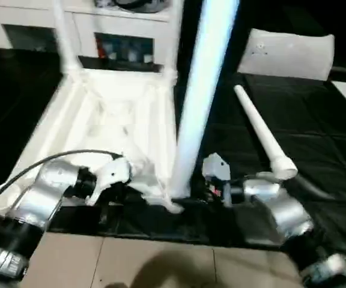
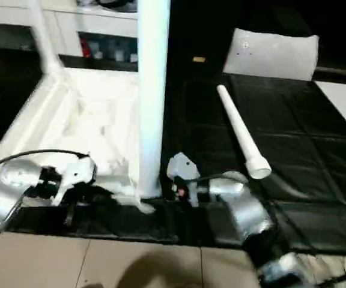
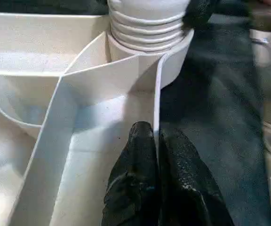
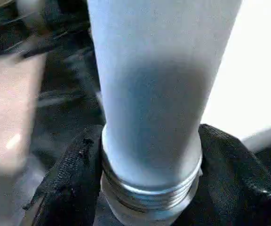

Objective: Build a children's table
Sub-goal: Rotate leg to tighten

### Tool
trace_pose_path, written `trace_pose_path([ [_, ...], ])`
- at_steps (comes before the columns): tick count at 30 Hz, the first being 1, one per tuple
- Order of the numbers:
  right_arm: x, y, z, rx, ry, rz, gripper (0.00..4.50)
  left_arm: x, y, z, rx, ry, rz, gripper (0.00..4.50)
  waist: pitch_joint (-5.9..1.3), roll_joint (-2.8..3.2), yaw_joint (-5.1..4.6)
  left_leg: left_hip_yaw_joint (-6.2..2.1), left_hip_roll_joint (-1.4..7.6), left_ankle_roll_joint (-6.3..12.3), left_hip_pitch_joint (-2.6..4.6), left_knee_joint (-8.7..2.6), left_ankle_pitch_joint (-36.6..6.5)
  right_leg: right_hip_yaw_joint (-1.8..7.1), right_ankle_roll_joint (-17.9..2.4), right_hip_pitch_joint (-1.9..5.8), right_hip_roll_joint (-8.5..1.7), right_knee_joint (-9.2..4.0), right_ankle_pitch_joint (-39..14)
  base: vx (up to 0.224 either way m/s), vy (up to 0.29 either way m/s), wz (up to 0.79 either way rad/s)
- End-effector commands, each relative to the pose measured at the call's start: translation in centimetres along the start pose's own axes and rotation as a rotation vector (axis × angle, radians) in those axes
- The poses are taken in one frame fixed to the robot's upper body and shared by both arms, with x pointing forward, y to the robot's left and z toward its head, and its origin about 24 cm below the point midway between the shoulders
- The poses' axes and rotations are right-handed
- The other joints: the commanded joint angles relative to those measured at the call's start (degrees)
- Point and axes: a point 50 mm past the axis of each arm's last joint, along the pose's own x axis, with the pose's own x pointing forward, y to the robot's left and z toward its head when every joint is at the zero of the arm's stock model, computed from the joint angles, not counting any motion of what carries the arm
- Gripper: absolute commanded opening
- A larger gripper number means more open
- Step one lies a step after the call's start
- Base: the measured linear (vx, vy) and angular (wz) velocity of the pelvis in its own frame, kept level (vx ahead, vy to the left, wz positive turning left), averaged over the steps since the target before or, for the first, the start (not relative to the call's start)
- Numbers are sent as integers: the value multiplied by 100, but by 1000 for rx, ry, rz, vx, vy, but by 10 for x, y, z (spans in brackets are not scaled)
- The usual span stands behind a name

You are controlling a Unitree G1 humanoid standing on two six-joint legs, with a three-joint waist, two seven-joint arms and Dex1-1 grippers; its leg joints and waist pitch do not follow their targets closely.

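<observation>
Children's table, white plastic, part-assembled: the table top (image 1: 110, 129) lies upside down on a black floor mat (image 1: 317, 156), ribbed underside facing up, its near edge close to the robot. One leg (image 1: 200, 90) stands upright in the near corner socket (image 3: 147, 49) on the robot's right side of the top, its threaded end showing at the socket's rim. Two further legs stand at the far corners, one on the left (image 1: 65, 36) and one on the right (image 1: 174, 36), both running out of the top of the head views. A fourth leg (image 1: 262, 133) lies loose on the mat to the right of the top, well apart from it, wide end toward the robot. Left gripper (image 3: 155, 141): fingers pressed together, pinching the thin side wall of the top just beside the near socket. Right gripper (image 4: 149, 188): one black finger on either side of the upright leg's base, grasping it just above the thread. A flat whitish plastic bag (image 1: 290, 53) rests at the far right of the mat. White shelving (image 1: 119, 27) stands behind the table top. Light floor tiles (image 1: 155, 264) adjoin the mat's near edge.
</observation>
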Motion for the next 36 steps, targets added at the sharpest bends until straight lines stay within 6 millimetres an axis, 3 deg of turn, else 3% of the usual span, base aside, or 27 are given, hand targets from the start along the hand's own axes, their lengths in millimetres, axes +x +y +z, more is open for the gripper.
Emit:
trace_pose_path([
  [1, 13, 4, 1, 52, -6, -85, 269, 22, -7, 15, -54, -115, 63, 0, -242, 46, -4, -2, 113, -37, -90, -489, -1129, 296, -836, 297, -409, -525, -1965, 0, 0, 0],
  [4, 18, 7, 2, 85, -24, -111, 269, 29, -8, 19, -61, -134, 103, 0, -257, 57, -39, 12, 82, 97, -87, -452, -1029, 318, -758, 277, -403, -557, -2049, 0, 0, 0],
  [6, 31, 10, 4, 137, -42, -192, 269, 45, -6, 32, -92, -163, 181, 0, -253, 33, -62, 31, 87, 151, -103, -452, -902, 329, -778, 269, -386, -547, -1854, 0, 0, 0],
  [9, 50, 13, 8, 186, -50, -312, 269, 66, -2, 55, -140, -214, 277, 0, -259, 48, -65, 30, 85, 69, -102, -455, -728, 319, -823, 271, -395, -529, -1698, 0, 0, 0],
  [14, 50, 13, 8, 186, -50, -312, 269, 66, -2, 55, -140, -214, 277, 0, -275, 40, -55, 43, 64, 220, -119, -439, -679, 322, -807, 292, -387, -522, -1326, 0, 0, 0],
  [18, 49, 11, 11, 182, -71, -359, 269, 67, -3, 52, -102, -155, 263, 0, -246, 52, -64, 33, 79, 194, -112, -466, -875, 316, -714, 268, -395, -564, -1724, 0, 0, 0],
  [19, 46, 9, 12, 182, -85, -379, 304, 65, -3, 47, -79, -107, 242, 0, -257, -6, -49, 27, 82, 194, -105, -473, -875, 315, -663, 265, -405, -559, -1855, 0, 0, 0],
  [23, 31, 3, 12, 193, -116, -404, 349, 54, -3, 34, -58, -14, 222, 0, -261, 31, -66, 14, 108, 135, -95, -496, -941, 321, -649, 254, -401, -551, -1694, 0, 0, 0],
  [27, 17, 0, 14, 167, -129, -367, 388, 43, 0, 28, -59, 10, 227, 0, -297, 21, -77, 32, 105, 211, -111, -457, -488, 327, -944, 303, -393, -450, -671, 0, 0, 0],
  [28, 12, -1, 14, 159, -132, -357, 396, 40, 1, 26, -58, 16, 224, 0, -336, -14, -75, 38, 103, 253, -109, -440, -338, 323, -1015, 336, -392, -423, -445, 0, 0, 0],
  [30, 4, -4, 15, 137, -132, -339, 419, 34, 1, 22, -43, 22, 198, 0, -335, -5, -55, 45, 95, 344, -119, -428, -217, 325, -1078, 350, -404, -407, -250, 0, 0, 0],
  [36, -15, -7, 17, 53, -111, -233, 446, 22, -5, 16, 43, 22, 53, 0, -318, -6, -43, 50, 115, 320, -100, -441, -466, 320, -1060, 334, -416, -452, -757, 0, 0, 0],
])
